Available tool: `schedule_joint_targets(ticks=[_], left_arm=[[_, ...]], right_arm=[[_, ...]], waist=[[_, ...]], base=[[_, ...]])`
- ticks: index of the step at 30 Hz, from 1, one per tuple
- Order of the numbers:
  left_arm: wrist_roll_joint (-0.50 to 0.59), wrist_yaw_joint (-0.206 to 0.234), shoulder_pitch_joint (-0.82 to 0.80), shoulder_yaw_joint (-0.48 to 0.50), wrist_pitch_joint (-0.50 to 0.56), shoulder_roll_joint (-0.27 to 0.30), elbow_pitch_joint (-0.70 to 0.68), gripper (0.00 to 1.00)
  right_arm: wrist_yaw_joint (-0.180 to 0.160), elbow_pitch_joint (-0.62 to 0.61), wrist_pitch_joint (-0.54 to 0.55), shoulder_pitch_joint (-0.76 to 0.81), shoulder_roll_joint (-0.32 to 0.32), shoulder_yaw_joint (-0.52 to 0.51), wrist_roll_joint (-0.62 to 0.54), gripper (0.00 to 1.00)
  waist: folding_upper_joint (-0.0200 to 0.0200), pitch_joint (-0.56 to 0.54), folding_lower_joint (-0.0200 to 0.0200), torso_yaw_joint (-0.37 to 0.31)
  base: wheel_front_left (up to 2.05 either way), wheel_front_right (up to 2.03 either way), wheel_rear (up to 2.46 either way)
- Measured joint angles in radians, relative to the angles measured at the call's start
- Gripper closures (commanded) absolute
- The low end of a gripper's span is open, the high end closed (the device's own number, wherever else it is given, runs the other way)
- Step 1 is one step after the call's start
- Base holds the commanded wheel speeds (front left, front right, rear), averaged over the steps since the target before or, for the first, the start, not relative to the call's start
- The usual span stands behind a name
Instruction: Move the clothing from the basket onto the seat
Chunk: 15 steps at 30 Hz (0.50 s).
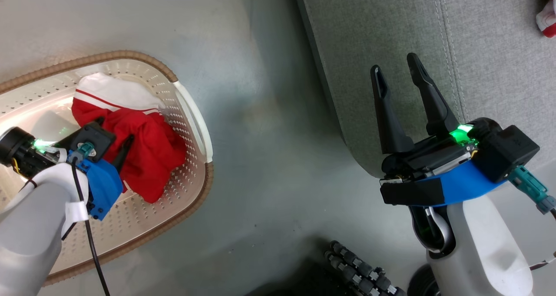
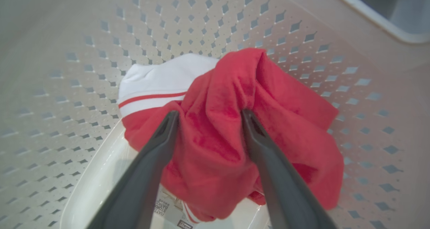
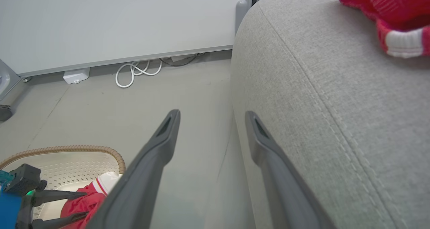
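Head view: at 9 o'clock the left fingers (image 1: pixel 124 150) dip into the red garment (image 1: pixel 152 148) in the basket (image 1: pixel 191 100); at 3 o'clock the right fingers (image 1: pixel 386 113) stand wide, empty, over the seat (image 1: pixel 499 70) edge. Left wrist view: fingers spread wide astride a fold, gripping nothing; a shallow pinch could slip. Right wrist view: bare floor (image 3: pixel 100 104) between basket and seat leaves room; a second garment (image 3: pixel 386 0) lies at 1 o'clock on the seat.
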Motion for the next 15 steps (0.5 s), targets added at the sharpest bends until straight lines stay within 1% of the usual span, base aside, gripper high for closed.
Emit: schedule_joint_targets(ticks=[7,8,9,10,15], left_arm=[[-0.023,0.000,-0.030,-0.018,0.060,-0.019,0.010,0.00],[-0.026,0.000,-0.032,-0.019,0.069,-0.021,0.014,0.04],[-0.029,0.000,-0.033,-0.020,0.076,-0.022,0.016,0.59],[-0.030,0.000,-0.034,-0.022,0.080,-0.023,0.018,1.00],[-0.045,0.000,-0.036,-0.031,0.093,-0.024,0.020,1.00]], right_arm=[[0.000,-0.001,0.000,0.000,0.000,0.006,0.014,0.00],[0.000,-0.001,0.000,0.000,0.000,0.006,0.014,0.00],[0.000,-0.001,0.000,0.000,0.000,0.006,0.015,0.00],[0.000,-0.001,0.000,0.000,0.000,0.006,0.015,0.00],[0.000,0.000,0.000,0.000,0.000,0.002,0.021,0.00]], waist=[[0.0000,0.012,-0.0001,-0.012],[0.0001,0.012,-0.0001,-0.012],[0.0001,0.012,-0.0001,-0.012],[0.0001,0.012,0.0000,-0.012],[0.0001,0.010,0.0000,-0.013]], base=[[0.00,0.00,0.00],[0.00,0.00,0.00],[0.00,0.00,0.00],[0.00,0.00,0.00],[0.00,0.00,0.00]])
